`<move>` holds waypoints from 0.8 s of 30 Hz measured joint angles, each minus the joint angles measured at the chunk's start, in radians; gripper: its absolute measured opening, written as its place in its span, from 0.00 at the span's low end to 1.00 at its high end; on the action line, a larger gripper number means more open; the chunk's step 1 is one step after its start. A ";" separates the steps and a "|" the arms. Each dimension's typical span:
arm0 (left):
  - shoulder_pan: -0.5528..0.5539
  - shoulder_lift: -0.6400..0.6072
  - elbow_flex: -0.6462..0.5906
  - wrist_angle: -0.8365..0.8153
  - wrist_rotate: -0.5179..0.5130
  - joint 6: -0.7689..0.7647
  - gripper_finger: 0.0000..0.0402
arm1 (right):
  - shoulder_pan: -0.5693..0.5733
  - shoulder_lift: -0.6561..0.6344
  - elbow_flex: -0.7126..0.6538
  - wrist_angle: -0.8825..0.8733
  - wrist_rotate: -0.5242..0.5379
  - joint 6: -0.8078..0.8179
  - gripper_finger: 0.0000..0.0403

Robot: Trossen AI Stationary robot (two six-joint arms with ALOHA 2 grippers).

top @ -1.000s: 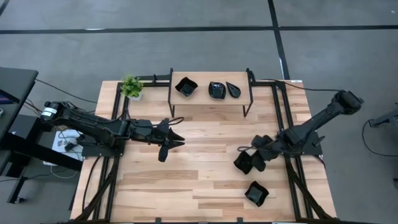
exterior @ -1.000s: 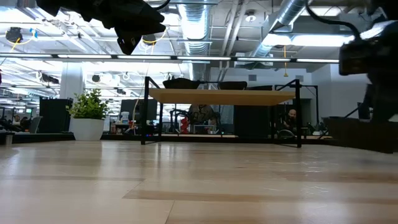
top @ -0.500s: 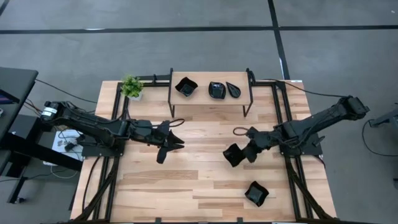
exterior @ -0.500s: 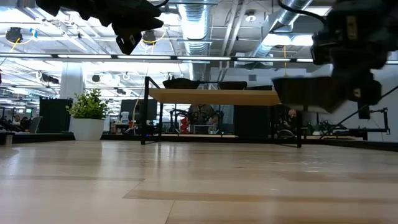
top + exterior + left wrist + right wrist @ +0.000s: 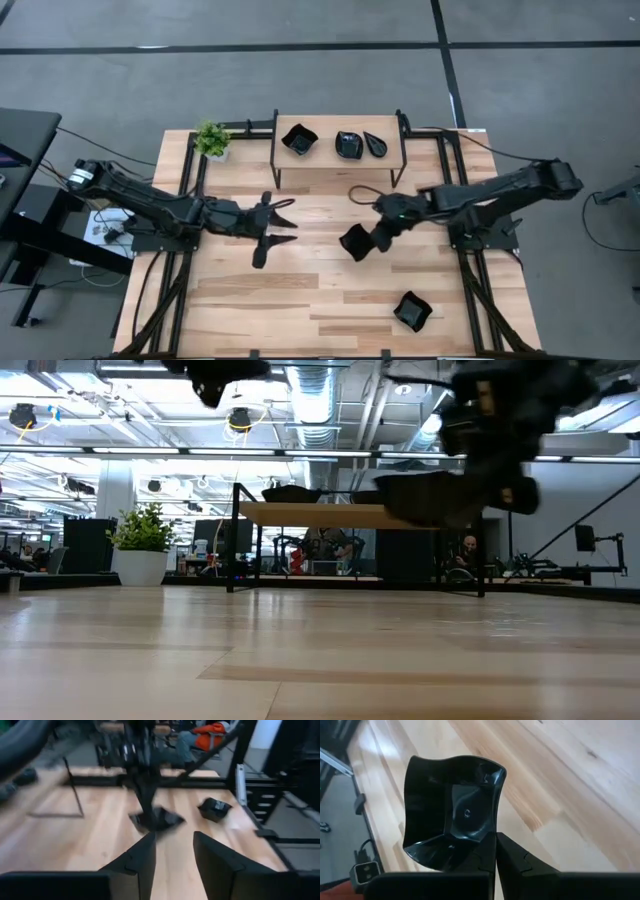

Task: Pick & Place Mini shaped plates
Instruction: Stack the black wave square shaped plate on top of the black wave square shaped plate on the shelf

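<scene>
Five small black plates are showing: three are sitting on the raised shelf [image 5: 338,160], one [image 5: 412,311] is lying on the wooden worktop [image 5: 320,290] near its front edge, and one [image 5: 355,243] is hanging above the worktop's middle, pinched at its rim by the right tool [image 5: 378,232]. The left tool [image 5: 281,222] is hovering nearby, fingers spread and empty. One potted plant [image 5: 211,139] is standing at a back corner. Grey floor is surrounding the worktop.

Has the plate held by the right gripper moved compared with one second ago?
Yes. In the high view the held plate, pinched in the right gripper, has travelled toward the table's middle, away from the plate lying on the table and closer to the shelf.
</scene>
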State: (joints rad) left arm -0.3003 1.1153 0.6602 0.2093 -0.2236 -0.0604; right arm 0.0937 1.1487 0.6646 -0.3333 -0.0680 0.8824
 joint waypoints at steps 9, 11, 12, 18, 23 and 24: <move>-0.001 0.043 0.036 -0.057 -0.078 0.178 0.46 | -0.099 0.283 0.266 0.008 -0.145 -0.167 0.00; -0.003 0.064 0.035 -0.084 -0.095 0.214 0.48 | -0.120 0.331 0.326 0.004 -0.189 -0.190 0.00; -0.006 0.078 0.034 -0.084 -0.100 0.231 0.49 | -0.130 0.354 0.358 0.005 -0.211 -0.203 0.00; -0.025 0.131 0.034 -0.078 -0.155 0.367 0.51 | -0.178 0.477 0.489 -0.018 -0.290 -0.237 0.00; -0.040 0.144 0.031 -0.089 -0.169 0.401 0.51 | -0.201 0.555 0.543 -0.016 -0.342 -0.252 0.00; -0.043 0.145 0.030 -0.088 -0.169 0.400 0.51 | -0.203 0.567 0.550 -0.019 -0.352 -0.254 0.00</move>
State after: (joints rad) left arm -0.3432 1.2606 0.6907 0.1214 -0.3927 0.3393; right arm -0.1096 1.7155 1.2148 -0.3522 -0.4205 0.6285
